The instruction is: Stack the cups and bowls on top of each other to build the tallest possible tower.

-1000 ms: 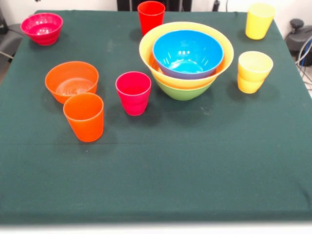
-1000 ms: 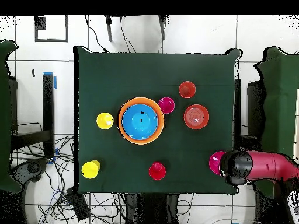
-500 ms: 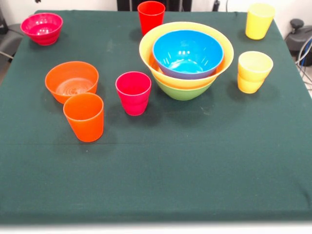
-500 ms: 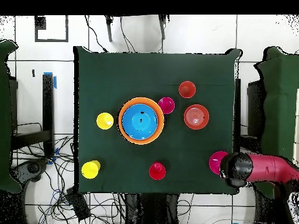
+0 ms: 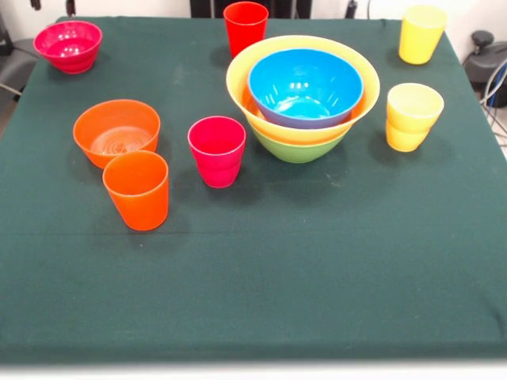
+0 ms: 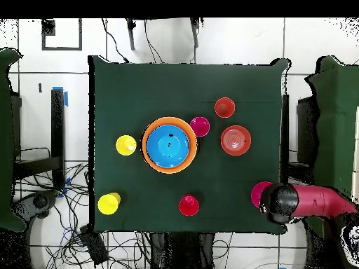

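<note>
Overhead, magenta-pink bowl point(image 6: 259, 194) partly under the arm point(image 6: 308, 203); jaws hidden, open or closed unclear.

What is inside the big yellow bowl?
A blue bowl sits inside the yellow bowl, which rests in a green bowl. The blue bowl looks empty. It covers the yellow bowl's bottom, so anything under it is hidden.

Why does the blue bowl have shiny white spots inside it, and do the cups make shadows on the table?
In the front view, the shiny white spots inside the blue bowl are lamp light bouncing off its glossy plastic; the orange cup and magenta-pink cup cast only soft, faint shadows on the green tablecloth. In the overhead view, the bowl shows tiny black specks.
</note>
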### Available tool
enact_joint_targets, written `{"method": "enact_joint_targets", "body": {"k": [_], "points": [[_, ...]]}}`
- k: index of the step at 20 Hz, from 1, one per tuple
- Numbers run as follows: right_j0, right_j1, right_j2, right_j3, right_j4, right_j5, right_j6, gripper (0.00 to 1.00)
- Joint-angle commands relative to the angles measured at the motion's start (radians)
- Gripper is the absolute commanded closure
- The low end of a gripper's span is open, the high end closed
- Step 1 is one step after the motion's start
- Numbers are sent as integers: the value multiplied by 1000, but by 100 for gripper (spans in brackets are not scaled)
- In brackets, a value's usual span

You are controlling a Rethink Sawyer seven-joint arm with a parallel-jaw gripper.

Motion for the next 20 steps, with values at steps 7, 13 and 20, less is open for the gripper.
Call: {"method": "enact_joint_targets", "body": {"k": [7,13,20], "points": [[100,104,20,-110,30,-110,141,0],[123,128,5,-126,45,-126,166,0],[139,132,-11,-123,72,-133,162,0]]}}
